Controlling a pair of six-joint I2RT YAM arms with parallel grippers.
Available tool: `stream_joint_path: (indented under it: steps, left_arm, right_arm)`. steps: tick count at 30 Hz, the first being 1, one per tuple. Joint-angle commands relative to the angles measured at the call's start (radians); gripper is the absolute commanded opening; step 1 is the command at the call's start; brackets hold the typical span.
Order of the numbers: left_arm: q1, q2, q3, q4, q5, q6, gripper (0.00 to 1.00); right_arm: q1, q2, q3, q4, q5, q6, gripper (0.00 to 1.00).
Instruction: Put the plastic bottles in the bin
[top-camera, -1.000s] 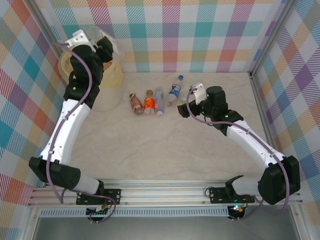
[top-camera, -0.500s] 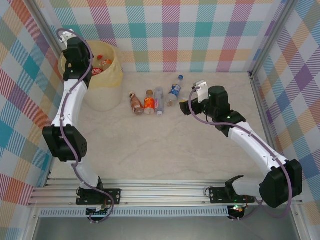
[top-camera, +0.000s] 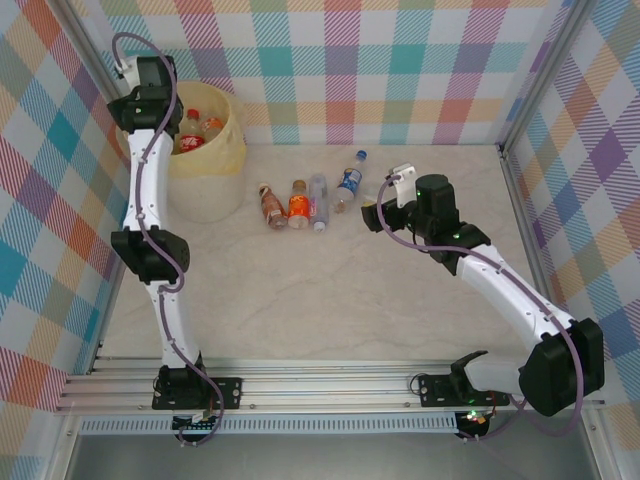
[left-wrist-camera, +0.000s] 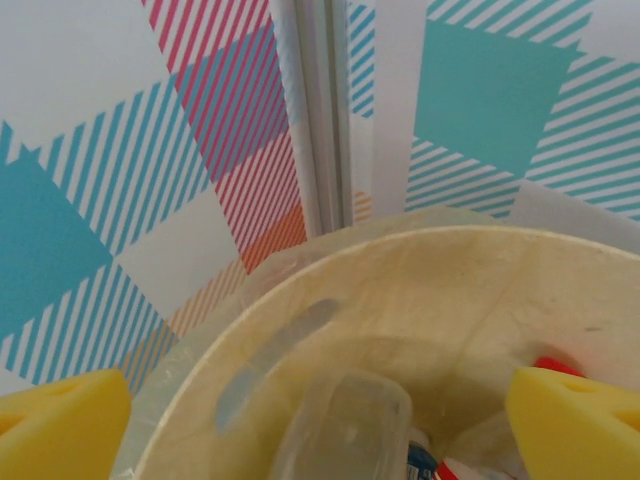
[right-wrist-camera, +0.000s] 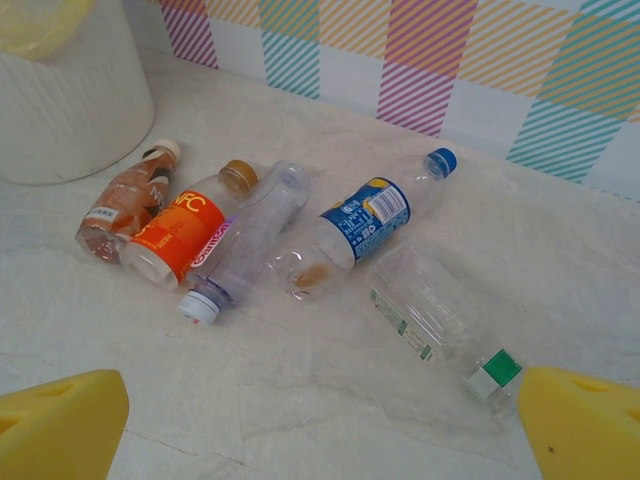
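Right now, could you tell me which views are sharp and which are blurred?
Left wrist: the clear bottle nearest the lens is blurred, while the bin rim and plaid wall look sharp. Right wrist: evenly lit, the blue-labelled bottle and its neighbours crisp, shadows faint. Top external: soft flat light, no harsh glare.

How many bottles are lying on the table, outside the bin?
5, side by side beside the bin: brown bottle, orange bottle, white-capped bottle, blue-labelled bottle, green-capped bottle. None seems hidden.
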Motion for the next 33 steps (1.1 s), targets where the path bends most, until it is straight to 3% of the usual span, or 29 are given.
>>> stream_joint_path:
  steps: [1,10,16,25,33]
  left_arm:
    - [0.018,-0.043,0.061,-0.122,0.101,-0.028,1.0]
    - [0.016,-0.161,-0.006,-0.137,0.366,-0.077,1.0]
    - [-0.013,-0.365,-0.336,0.029,0.501,-0.106,1.0]
    - [-0.22,-0.516,-0.571,0.136,0.49,-0.113,1.0]
    - [-0.439,-0.509,-0.745,0.166,0.423,-0.259,1.0]
  right_arm:
    - [-0.002,-0.035,-0.023,0.013,0.029,0.006,1.0]
    - [-0.002,-0.033,-0.035,0.023,0.052,0.031,1.0]
    - [-0.002,-0.045,-0.048,0.054,0.089,0.09,1.0]
    - [-0.003,-0.056,-0.08,0.127,0.132,0.193,1.0]
    - [-0.002,-0.093,-0.115,0.169,0.171,0.325,1.0]
